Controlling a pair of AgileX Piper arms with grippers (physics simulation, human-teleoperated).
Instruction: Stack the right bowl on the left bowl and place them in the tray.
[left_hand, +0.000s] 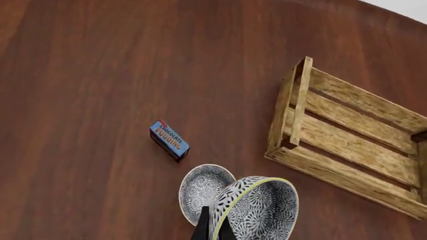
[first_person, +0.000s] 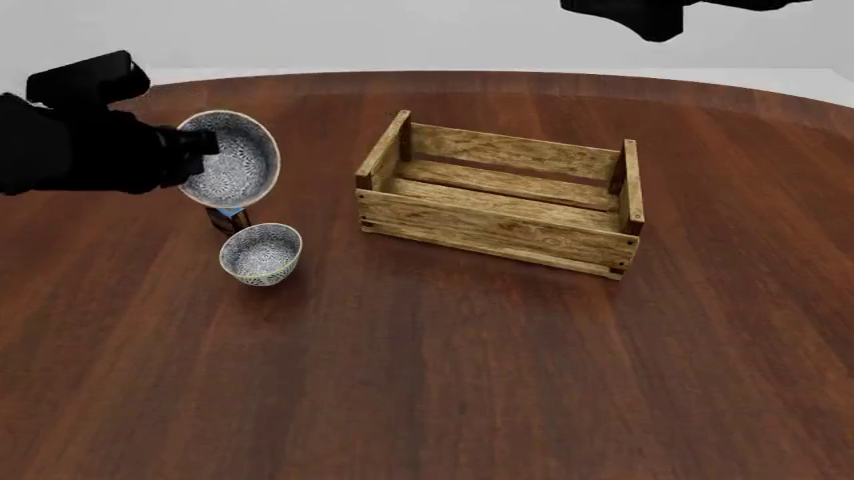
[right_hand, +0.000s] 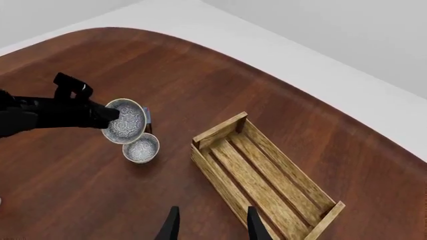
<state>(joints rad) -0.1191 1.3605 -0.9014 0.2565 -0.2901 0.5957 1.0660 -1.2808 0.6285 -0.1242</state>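
Right up against the left wrist cam, your left gripper (left_hand: 213, 231) is pinching the rim of the right bowl (left_hand: 259, 209), dark fingers (left_hand: 202, 227) clamped on the cream-yellow edge. The bowl is tipped hard on its side in the air, mouth facing the crate in the front view, and nothing's showing inside it.

Just below it, the left bowl (first_person: 260, 252) is sitting upright on the table (first_person: 427, 380), also showing nothing inside, and the two bowls aren't touching. A small blue box (left_hand: 169, 140) is lying on the wood just past the left bowl, mostly hidden behind the lifted bowl from the front.

The tray (first_person: 501, 197) is sitting near the bowls on their right, slats bare, with open table between it and them.

Your right gripper (right_hand: 210, 224) is hanging high over the near side of the tray, fingers spread apart and holding nothing.
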